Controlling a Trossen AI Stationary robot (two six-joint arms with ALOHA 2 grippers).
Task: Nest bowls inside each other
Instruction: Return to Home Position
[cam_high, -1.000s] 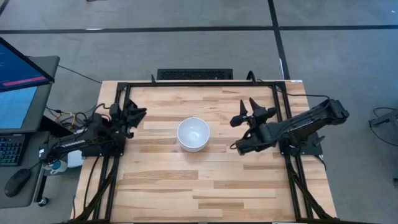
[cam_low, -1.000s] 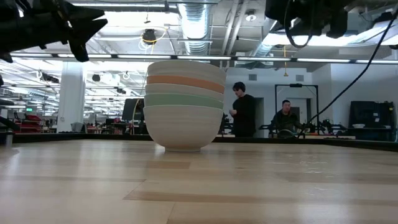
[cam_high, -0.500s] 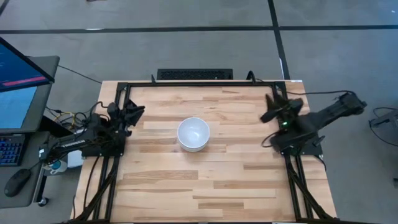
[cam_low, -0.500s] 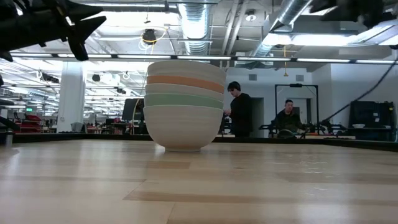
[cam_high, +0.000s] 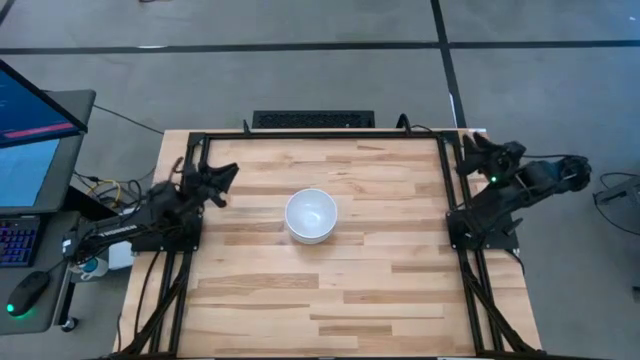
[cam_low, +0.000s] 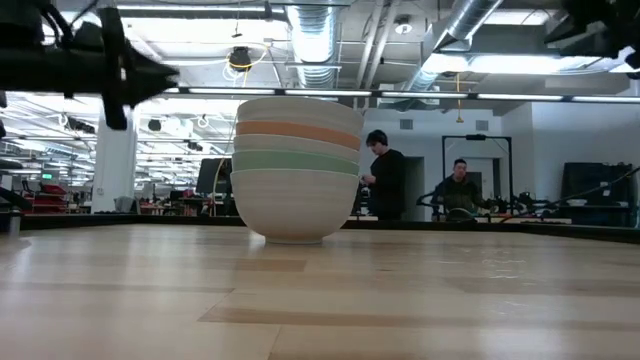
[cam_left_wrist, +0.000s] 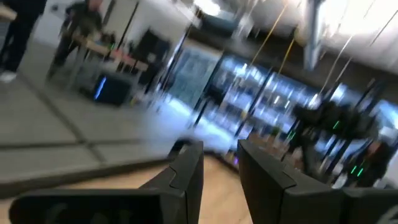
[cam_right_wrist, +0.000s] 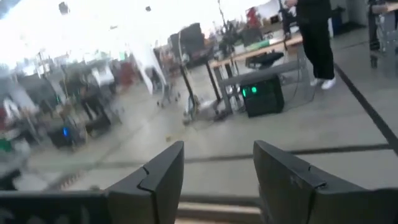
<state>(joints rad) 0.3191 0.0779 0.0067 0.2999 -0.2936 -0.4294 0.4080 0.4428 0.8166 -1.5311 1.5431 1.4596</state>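
The bowls sit nested in one stack (cam_high: 311, 215) at the table's middle. The low view shows the stack (cam_low: 297, 165) with a white rim on top, then an orange band (cam_low: 298, 131), a white one, a mint green one (cam_low: 296, 160), and a white bowl (cam_low: 295, 203) at the bottom, standing on its foot on the wood. My left gripper (cam_high: 222, 180) hovers mostly shut over the table's left side, apart from the stack. My right gripper (cam_high: 476, 150) is open, up by the right frame rail near the far corner.
A black frame rail (cam_high: 320, 135) borders the table's far, left and right sides. A monitor and keyboard (cam_high: 25, 130) stand off the left edge. Bare wood (cam_high: 320, 300) lies around the stack. People (cam_low: 385, 175) are in the room behind the table.
My right gripper has drawn back from beside the stack toward the table's right far corner, rising and turning as it went. My left gripper has tipped down to about level near the left edge. The bowl stack has stayed where it was.
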